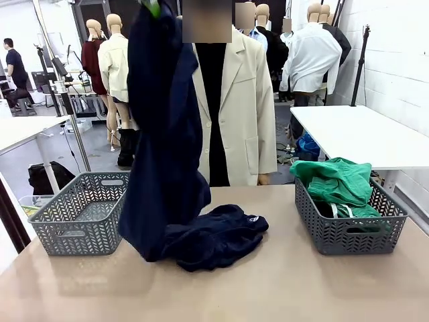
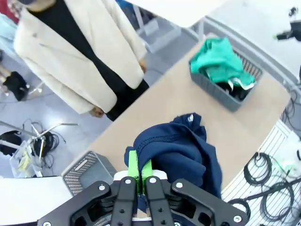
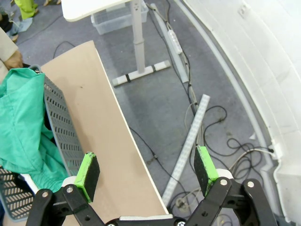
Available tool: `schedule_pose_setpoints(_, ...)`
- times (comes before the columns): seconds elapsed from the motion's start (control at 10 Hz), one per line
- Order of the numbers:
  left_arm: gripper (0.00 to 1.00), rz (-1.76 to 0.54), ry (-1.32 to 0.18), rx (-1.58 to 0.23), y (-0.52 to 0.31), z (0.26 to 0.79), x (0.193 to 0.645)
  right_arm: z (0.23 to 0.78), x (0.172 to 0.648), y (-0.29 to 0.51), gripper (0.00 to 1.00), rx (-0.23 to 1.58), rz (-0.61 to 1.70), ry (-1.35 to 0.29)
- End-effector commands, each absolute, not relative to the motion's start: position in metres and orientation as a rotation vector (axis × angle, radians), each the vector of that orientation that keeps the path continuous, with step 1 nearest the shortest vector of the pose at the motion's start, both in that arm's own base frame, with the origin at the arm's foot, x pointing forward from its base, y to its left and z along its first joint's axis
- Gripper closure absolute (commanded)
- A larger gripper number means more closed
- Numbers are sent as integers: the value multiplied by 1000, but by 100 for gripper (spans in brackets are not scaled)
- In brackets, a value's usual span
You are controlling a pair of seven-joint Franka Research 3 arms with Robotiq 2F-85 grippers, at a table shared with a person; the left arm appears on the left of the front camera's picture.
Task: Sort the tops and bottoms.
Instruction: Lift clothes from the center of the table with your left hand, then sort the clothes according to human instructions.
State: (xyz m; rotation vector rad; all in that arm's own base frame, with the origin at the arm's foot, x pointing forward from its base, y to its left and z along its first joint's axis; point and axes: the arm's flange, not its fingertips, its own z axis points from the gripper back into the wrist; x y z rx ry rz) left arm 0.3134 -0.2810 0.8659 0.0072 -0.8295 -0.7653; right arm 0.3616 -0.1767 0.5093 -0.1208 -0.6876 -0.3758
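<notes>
My left gripper is raised to the top of the front view, shut on a dark navy garment that hangs down to the table. The left wrist view has its green pads pinched on the navy cloth. A second dark garment with a small white label lies heaped on the table, touching the hanging one's lower end. A bright green garment with a white drawstring fills the right basket. My right gripper is open and holds nothing, out past the table's right edge beside that basket.
An empty grey basket stands at the table's left. A person in a beige blazer stands at the far side, hands down. A white table stands behind on the right. Cables lie on the floor below my right gripper.
</notes>
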Motion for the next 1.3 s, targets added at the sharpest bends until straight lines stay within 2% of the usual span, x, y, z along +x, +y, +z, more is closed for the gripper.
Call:
schedule_pose_setpoints(0.0,100,-674,-880,3,-270,900,284,507,362,-176,0,-114,-391,-686)
schedule_pose_setpoints(0.2,100,-677,-945,-24,-261,906,249,507,362,-176,0,-114,-391,-686)
schedule_pose_setpoints(0.3,100,-695,-899,-18,-267,907,272,507,362,-176,0,-114,-391,-686)
schedule_pose_setpoints(1.2,100,-695,-899,-18,-267,907,272,507,362,-176,0,-114,-391,-686)
